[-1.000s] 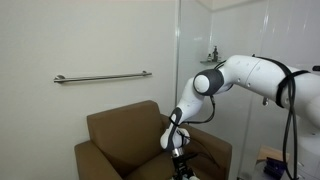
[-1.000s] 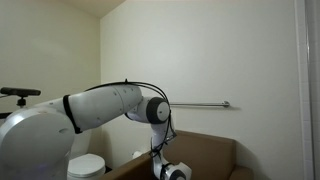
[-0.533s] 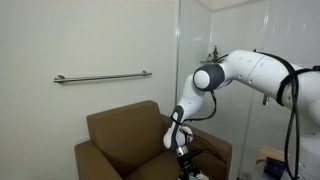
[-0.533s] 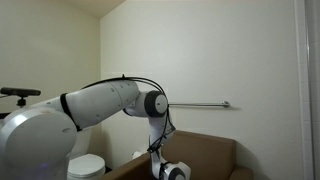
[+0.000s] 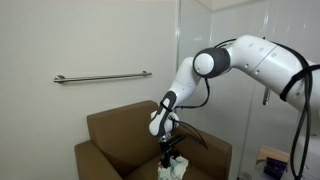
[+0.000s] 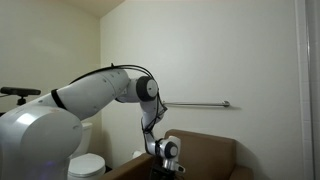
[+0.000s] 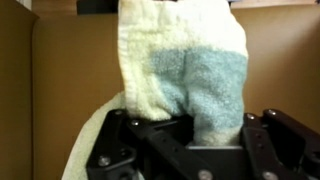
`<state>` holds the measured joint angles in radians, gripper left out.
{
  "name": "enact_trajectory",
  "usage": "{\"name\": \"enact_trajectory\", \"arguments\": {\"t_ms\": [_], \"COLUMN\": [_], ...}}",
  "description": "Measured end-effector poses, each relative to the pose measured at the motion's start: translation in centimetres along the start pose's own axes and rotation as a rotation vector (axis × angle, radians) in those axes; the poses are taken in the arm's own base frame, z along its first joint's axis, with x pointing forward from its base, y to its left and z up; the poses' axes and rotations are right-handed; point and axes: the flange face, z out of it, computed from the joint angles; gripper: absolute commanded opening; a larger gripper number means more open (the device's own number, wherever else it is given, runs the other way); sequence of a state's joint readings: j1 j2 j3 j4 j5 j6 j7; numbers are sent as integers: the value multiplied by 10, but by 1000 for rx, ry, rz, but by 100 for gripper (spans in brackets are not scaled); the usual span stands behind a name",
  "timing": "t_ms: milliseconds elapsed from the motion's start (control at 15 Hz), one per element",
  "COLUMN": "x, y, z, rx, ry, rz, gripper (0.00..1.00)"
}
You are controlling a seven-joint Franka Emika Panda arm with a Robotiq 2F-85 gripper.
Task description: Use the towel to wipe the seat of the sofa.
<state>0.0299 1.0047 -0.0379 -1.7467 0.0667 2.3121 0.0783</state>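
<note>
Since a second ago the arm (image 5: 200, 75) has risen, lifting the towel (image 7: 185, 70) into sight; forearm angled down, wrist vertical; fingers (image 7: 165, 138) clamp the cream-and-blue towel just above the sofa (image 5: 115, 130) seat.

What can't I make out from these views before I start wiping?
- Sofa seat: mostly cut off by the bottom edge in both exterior views.
- Towel-to-seat contact: the towel reaches the frame's bottom edge in an exterior view.
- Wrist view: the towel blocks much of what's beyond the gripper.
- Jaws: how they clamp is buried in cloth.
</note>
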Motion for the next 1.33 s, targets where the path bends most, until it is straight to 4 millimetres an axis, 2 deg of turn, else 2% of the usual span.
{"name": "enact_trajectory", "arguments": {"t_ms": [133, 267, 400, 533, 667, 800, 1333], "x": [7, 14, 21, 28, 37, 46, 74], "y": [-21, -35, -39, -37, -33, -29, -11], "z": [-38, -62, -71, -71, -59, -37, 77], "rx": [-6, 0, 9, 16, 12, 3, -7], "ry": [109, 199, 256, 294, 305, 291, 184], "rz": [-11, -4, 11, 31, 54, 76, 139], "gripper": [5, 5, 5, 5, 5, 5, 5]}}
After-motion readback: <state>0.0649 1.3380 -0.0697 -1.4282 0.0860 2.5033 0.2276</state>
